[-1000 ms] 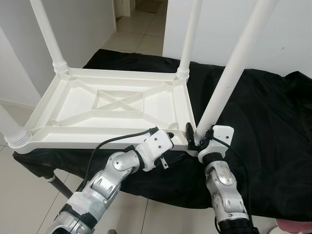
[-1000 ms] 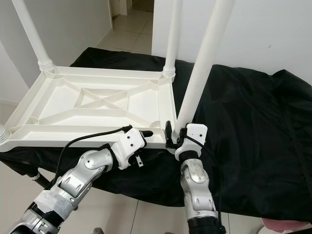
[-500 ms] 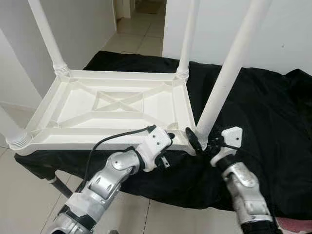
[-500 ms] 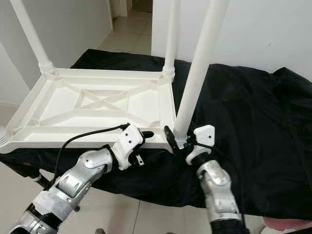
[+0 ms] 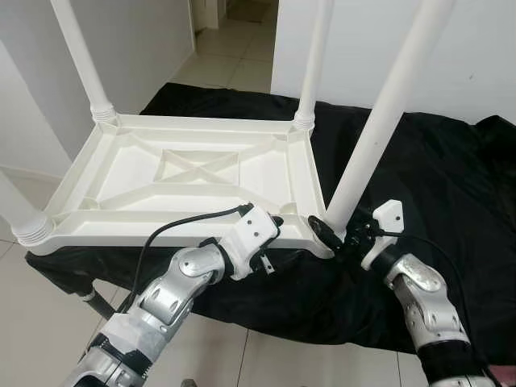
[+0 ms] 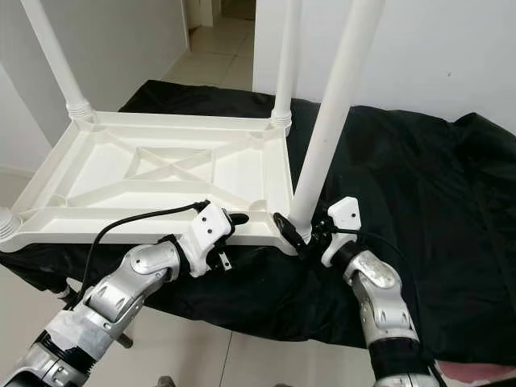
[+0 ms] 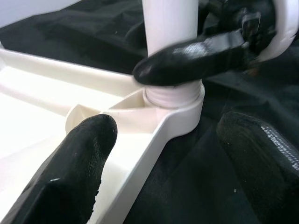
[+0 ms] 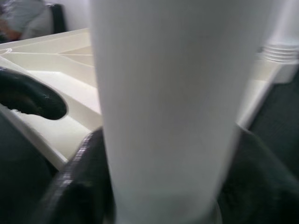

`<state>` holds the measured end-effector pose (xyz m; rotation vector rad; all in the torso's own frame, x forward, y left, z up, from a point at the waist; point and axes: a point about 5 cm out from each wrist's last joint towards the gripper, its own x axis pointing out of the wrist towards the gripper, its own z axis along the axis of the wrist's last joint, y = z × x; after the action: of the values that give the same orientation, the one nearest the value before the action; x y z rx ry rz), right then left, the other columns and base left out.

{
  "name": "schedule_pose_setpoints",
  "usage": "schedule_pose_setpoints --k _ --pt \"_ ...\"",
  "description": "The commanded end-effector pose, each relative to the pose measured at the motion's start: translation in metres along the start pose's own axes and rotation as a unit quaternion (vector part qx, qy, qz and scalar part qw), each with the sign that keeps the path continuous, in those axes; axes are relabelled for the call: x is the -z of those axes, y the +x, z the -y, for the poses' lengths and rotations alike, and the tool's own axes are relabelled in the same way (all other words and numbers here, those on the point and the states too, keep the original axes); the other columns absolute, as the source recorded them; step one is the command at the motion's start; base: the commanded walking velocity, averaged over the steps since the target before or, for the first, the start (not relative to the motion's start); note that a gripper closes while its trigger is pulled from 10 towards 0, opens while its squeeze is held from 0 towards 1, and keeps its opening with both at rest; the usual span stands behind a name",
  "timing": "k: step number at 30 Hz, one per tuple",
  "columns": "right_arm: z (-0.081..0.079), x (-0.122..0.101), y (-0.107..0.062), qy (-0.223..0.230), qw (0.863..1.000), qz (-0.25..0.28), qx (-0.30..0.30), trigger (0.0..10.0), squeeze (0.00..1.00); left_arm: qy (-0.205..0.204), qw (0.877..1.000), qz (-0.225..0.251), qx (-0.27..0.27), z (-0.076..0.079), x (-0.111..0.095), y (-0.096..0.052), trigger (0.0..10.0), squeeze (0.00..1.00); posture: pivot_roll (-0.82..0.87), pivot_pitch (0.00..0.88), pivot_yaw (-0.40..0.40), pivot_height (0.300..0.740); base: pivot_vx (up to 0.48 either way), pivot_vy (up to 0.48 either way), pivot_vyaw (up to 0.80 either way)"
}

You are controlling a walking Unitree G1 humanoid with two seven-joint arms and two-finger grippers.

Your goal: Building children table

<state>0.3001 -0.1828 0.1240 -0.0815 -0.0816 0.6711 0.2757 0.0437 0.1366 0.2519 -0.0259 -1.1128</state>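
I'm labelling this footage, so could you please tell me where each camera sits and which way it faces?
Left eye and right eye views: on the head, looking down at the upturned white table; both arms show.
Left wrist view: along the left end effector, open astride the table's corner.
Right wrist view: along the right end effector, shut on the near leg.
All share that leg and corner.
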Motion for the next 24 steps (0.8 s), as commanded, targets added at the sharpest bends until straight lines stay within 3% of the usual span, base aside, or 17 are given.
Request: schedule_pose_setpoints --k 1,14,15,20,24 --pt "0.000 0.004 0.002 0.001 1.000 -0.008 -0.018 0.0 0.00 0.007 0.994 0.005 0.105 0.013 -0.004 0.002 10.0 0.00 -0.04 0.000 -0.014 0.740 0.000 0.000 0.00" --pt "0.004 0.006 0.000 0.018 1.000 -0.003 -0.016 0.0 0.00 0.002 0.995 0.003 0.099 0.014 -0.002 0.001 10.0 0.00 -0.04 0.000 -0.022 0.740 0.000 0.000 0.00" --pt "0.004 0.007 -0.002 0.023 1.000 -0.003 -0.011 10.0 0.00 0.001 0.995 0.004 0.098 0.015 -0.001 0.001 10.0 0.00 -0.04 0.000 -0.021 0.740 0.000 0.000 0.00" --pt "0.000 0.010 -0.006 0.035 0.999 0.001 0.009 10.0 0.00 -0.003 0.995 0.004 0.097 0.016 -0.001 0.001 10.0 0.00 -0.05 0.000 -0.019 0.740 0.000 0.000 0.00" --pt "-0.004 0.017 -0.005 0.028 0.996 -0.012 0.088 10.0 0.00 -0.006 0.995 0.007 0.096 0.017 -0.001 0.004 10.0 0.00 -0.06 0.000 -0.019 0.740 0.000 0.000 0.00"
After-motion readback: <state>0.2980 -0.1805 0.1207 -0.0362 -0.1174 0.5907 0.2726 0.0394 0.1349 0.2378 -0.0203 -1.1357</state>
